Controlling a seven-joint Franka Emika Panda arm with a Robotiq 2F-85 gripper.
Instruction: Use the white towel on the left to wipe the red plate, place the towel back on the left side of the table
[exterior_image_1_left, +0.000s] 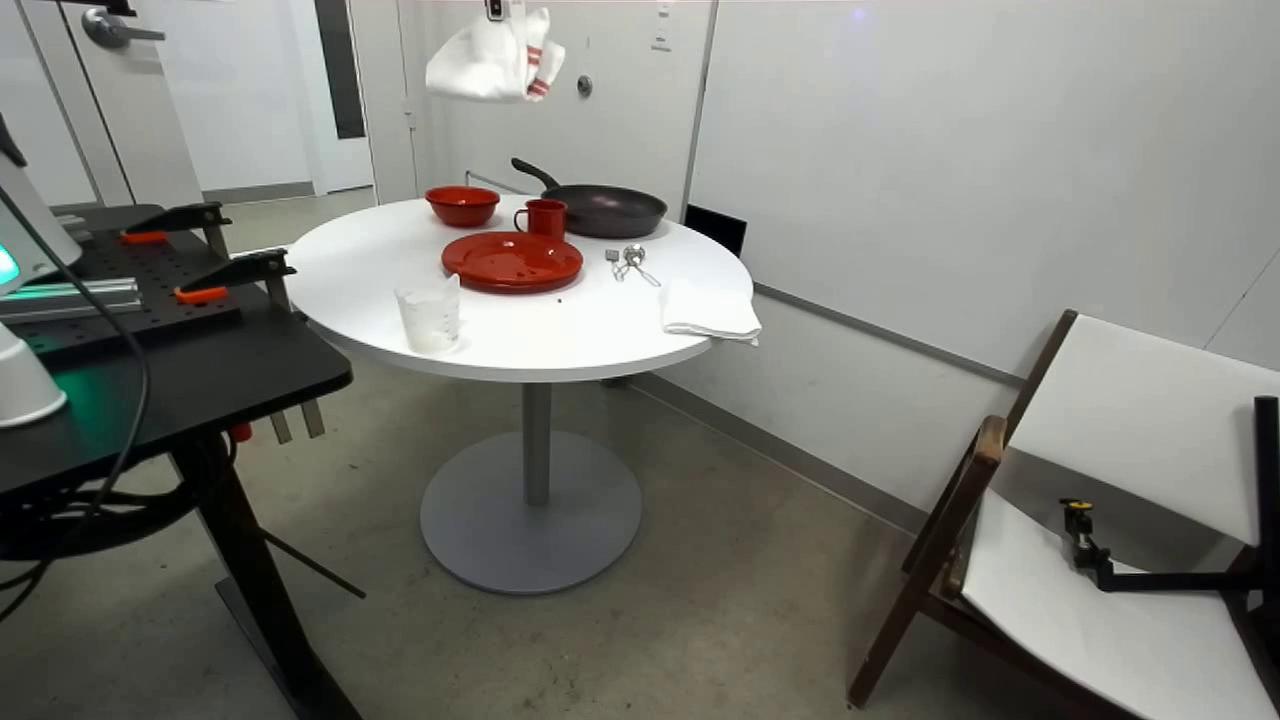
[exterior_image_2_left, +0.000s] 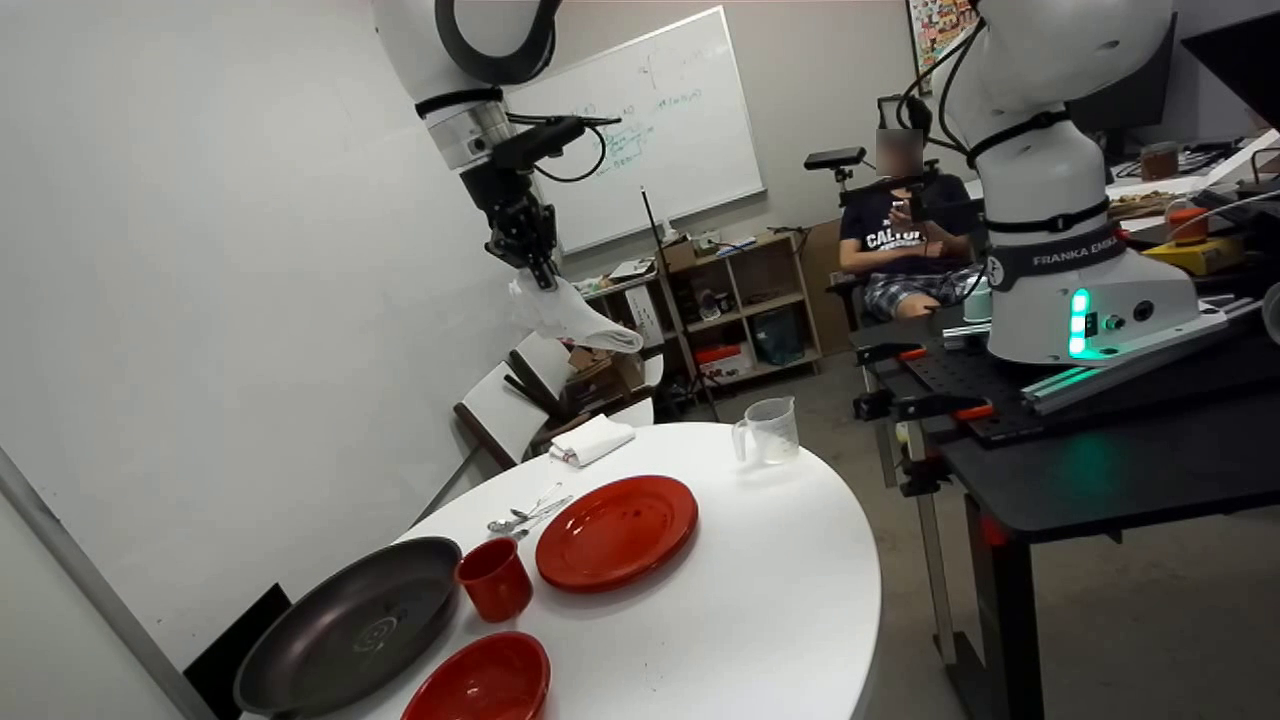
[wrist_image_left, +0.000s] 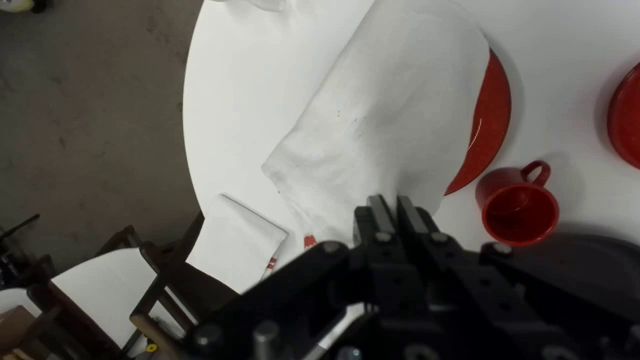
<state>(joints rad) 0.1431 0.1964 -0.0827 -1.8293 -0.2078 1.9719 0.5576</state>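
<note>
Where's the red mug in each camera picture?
In an exterior view: red mug, upper third, left of centre.
In an exterior view: red mug, low, left of centre.
In the wrist view: red mug, right side, just below mid-height.
Shared landmark: the red plate beside it.

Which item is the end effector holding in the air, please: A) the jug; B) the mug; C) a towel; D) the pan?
C: in an exterior view a towel hangs from the end effector, while the mug, pan and jug rest on the table.
</note>
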